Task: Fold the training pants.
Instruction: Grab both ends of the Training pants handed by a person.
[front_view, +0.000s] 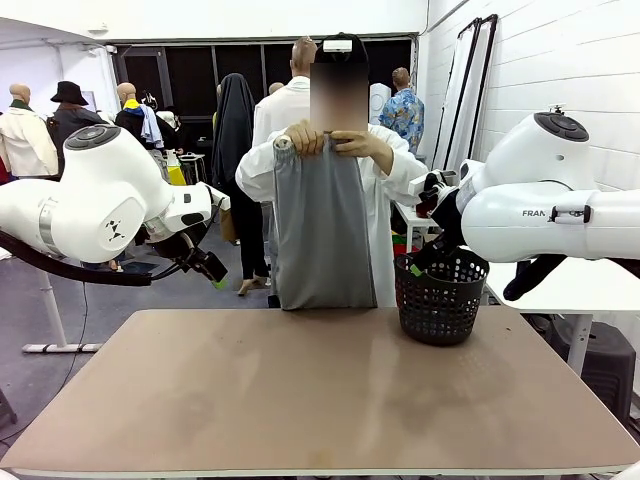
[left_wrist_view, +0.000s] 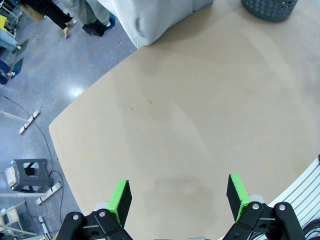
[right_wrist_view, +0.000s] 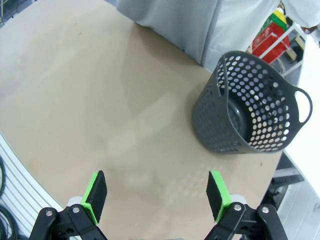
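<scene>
We see the pants (front_view: 322, 225) hanging upright at the far edge of the table (front_view: 320, 400), held up by a person (front_view: 395, 180) standing behind it. The person's hand at pic left (front_view: 305, 138) and hand at pic right (front_view: 362, 147) both pinch the waistband at chest height, close together, so the grey cloth drops as one narrow panel. Its bottom end sits abt level w/ the table's far edge; we can't tell if it touches the top. Just beside the pants, toward the robot's right, a black basket (front_view: 440, 300) w/ holes stands upright on the table near the far edge, apart from the cloth. The left gripper (left_wrist_view: 180, 192) hovers above the table's left side, well apart from the pants, its green pads spread wide w/ nothing btwn them. The right gripper (right_wrist_view: 157, 192) hangs over the table's right side, near the basket but not touching it, also spread wide and holding nothing. In the front view both arms are raised at the sides, w/ bare brown tabletop btwn them.
</scene>
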